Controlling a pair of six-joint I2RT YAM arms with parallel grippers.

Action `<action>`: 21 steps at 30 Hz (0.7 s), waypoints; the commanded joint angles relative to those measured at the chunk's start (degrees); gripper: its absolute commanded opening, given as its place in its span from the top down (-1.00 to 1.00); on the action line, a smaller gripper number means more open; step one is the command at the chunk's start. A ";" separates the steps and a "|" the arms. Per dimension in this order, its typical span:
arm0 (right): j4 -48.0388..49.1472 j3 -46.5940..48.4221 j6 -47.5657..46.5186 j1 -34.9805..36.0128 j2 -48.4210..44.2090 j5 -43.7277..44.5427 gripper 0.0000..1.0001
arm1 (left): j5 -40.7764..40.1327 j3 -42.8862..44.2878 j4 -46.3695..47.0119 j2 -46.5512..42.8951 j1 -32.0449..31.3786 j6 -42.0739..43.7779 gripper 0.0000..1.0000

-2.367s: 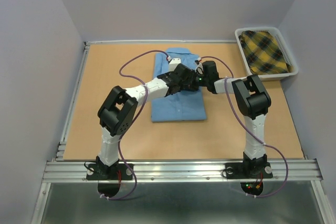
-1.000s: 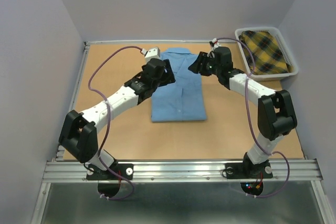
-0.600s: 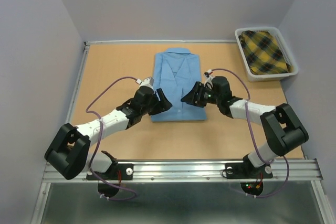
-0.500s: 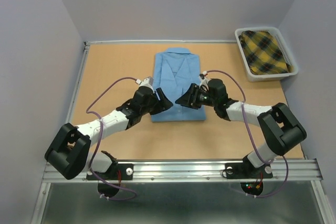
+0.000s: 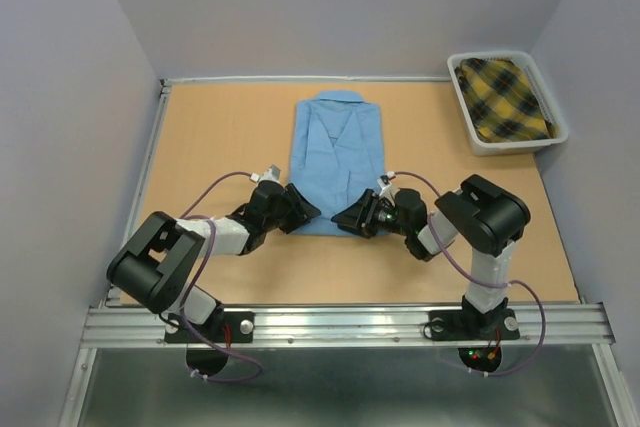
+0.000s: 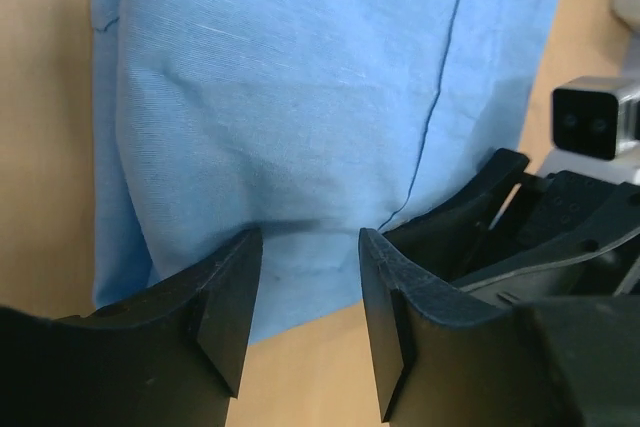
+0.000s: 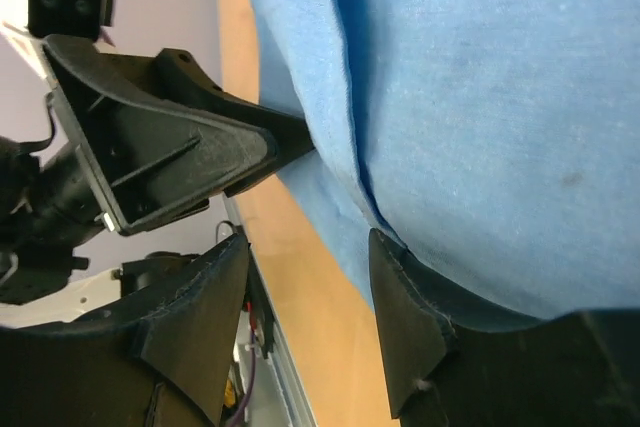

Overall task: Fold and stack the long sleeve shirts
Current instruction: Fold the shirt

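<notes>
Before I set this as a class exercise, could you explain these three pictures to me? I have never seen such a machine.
Two robot arms are bolted at a table's near edge, each ending in a two-finger gripper. One picture looks down from above; the other two come from cameras on the wrists. A folded light blue shirt lies on the table; a white bin at the far right holds yellow plaid cloth. The left gripper and right gripper sit at the shirt's near edge, jaws apart, holding nothing yet.
</notes>
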 commanded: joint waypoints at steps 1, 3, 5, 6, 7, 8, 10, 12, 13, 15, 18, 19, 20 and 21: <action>17.60 -5.90 2.88 0.12 4.99 4.43 -0.15 | 2.18 -3.36 7.26 2.93 1.45 -3.61 -0.10; 20.93 -8.01 3.06 -0.84 5.96 6.81 -0.15 | 2.62 -4.59 7.98 3.73 1.63 -4.06 -0.09; 22.35 -11.09 3.06 -2.94 5.70 7.35 -0.15 | 2.27 -5.47 8.42 3.64 1.81 -4.67 -0.08; 22.88 -12.15 2.89 -3.91 4.57 7.52 -0.15 | 2.18 -6.17 8.59 3.38 1.90 -4.94 -0.08; 22.97 -13.11 2.36 -4.88 3.86 8.22 -0.15 | 2.09 -6.53 8.59 3.12 2.07 -5.11 -0.08; 22.97 -14.95 2.18 -7.15 3.07 8.23 -0.15 | 1.57 -7.05 8.68 2.24 2.42 -5.20 -0.08; 22.97 -16.54 1.48 -11.01 1.32 6.75 -0.15 | 1.13 -7.49 8.16 0.84 2.78 -5.55 -0.08; 22.97 -17.25 1.22 -13.47 0.61 4.73 -0.15 | 0.60 -8.11 7.81 -0.05 3.56 -5.47 -0.08; 22.97 -17.78 1.13 -15.41 0.08 4.19 -0.15 | 0.51 -8.20 7.02 -0.66 3.92 -5.29 -0.07; 22.80 -18.04 0.86 -16.83 -0.01 3.05 -0.15 | 0.25 -8.29 6.31 -1.10 4.53 -4.94 -0.08; 22.89 -18.83 0.69 -18.33 0.16 2.69 -0.15 | 0.60 -8.90 5.70 -1.63 4.97 -4.85 -0.08; 22.97 -19.01 0.95 -18.68 -0.18 2.34 -0.15 | 0.86 -9.08 5.52 -1.98 5.06 -4.94 -0.08; 22.80 -19.10 0.95 -18.77 -2.10 2.25 -0.15 | 1.73 -9.08 5.34 -3.29 5.24 -4.76 -0.08; 22.54 -19.10 0.95 -18.77 -3.51 1.99 -0.15 | 1.92 -8.82 4.91 -4.43 5.24 -4.42 -0.09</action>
